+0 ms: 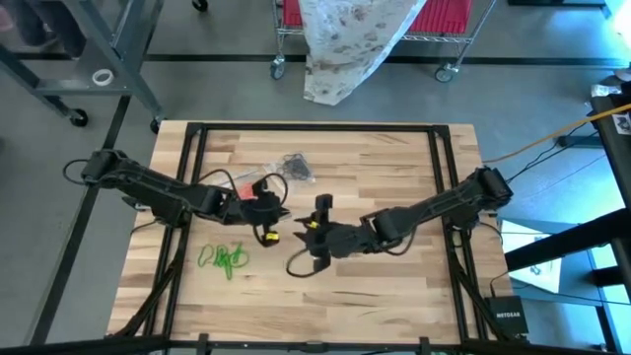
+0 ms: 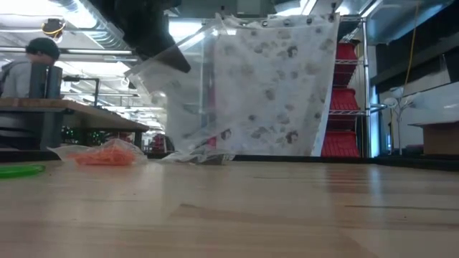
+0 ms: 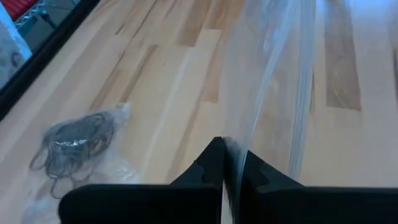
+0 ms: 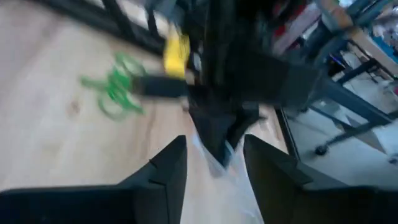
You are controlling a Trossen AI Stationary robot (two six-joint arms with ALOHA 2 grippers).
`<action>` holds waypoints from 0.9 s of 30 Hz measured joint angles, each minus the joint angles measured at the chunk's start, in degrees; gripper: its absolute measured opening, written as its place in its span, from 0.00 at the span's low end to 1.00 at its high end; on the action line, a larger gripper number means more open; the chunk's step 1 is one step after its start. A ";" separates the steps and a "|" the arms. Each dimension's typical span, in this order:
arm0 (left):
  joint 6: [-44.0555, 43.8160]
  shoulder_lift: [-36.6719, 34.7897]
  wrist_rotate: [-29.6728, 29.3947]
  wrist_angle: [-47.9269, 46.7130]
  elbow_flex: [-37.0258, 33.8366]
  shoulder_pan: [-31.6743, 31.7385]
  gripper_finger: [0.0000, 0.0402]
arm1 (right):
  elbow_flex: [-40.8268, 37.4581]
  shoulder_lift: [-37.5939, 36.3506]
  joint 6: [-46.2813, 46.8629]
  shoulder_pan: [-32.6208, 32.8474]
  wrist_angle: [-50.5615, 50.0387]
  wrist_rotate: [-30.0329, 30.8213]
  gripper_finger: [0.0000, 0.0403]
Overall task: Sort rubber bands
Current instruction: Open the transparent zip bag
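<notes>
Both arms reach in toward the table's middle, the left gripper (image 3: 231,163) with its fingers pinched together on a clear plastic bag (image 3: 273,81) that rises from between the jaws, the right gripper (image 4: 214,163) spread open, facing the left one close ahead.

Right wrist view motion-blurred: green rubber bands (image 4: 115,84) read only as a smear at 10 o'clock; the left gripper (image 4: 217,146) ahead is a dark mass, finger detail lost. Clear bag (image 3: 273,81) runs off the left wrist frame at 12 o'clock. Low view: green bands (image 2: 18,170) cut by the 9 o'clock edge. High view: black bands (image 1: 297,165) too small to count.
</notes>
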 joint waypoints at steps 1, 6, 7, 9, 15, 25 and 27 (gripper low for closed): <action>-0.18 0.02 0.45 0.34 0.00 0.00 0.00 | -0.05 0.44 -0.74 -0.72 -0.67 -0.10 0.38; -0.19 0.02 2.04 1.93 0.02 -0.39 0.00 | -0.11 4.06 -7.58 -3.27 0.27 -2.80 0.36; -0.19 0.02 2.28 1.90 0.02 -0.40 0.00 | -0.11 4.80 -9.68 -3.34 0.85 -2.96 0.36; -0.12 0.02 2.43 1.90 0.02 -0.41 0.00 | -0.11 6.21 -13.18 -3.28 1.47 -1.88 0.35; 0.08 0.02 2.39 2.19 0.02 -0.39 0.00 | -0.10 7.62 -17.78 -4.07 -0.05 1.54 0.32; 1.13 0.04 2.22 2.34 0.00 -1.53 0.00 | -0.04 7.62 -16.10 -6.56 -2.81 -4.94 0.25; 0.78 0.04 1.94 2.33 0.00 -1.53 0.00 | -0.04 7.62 -16.10 -6.35 -4.83 -5.45 0.18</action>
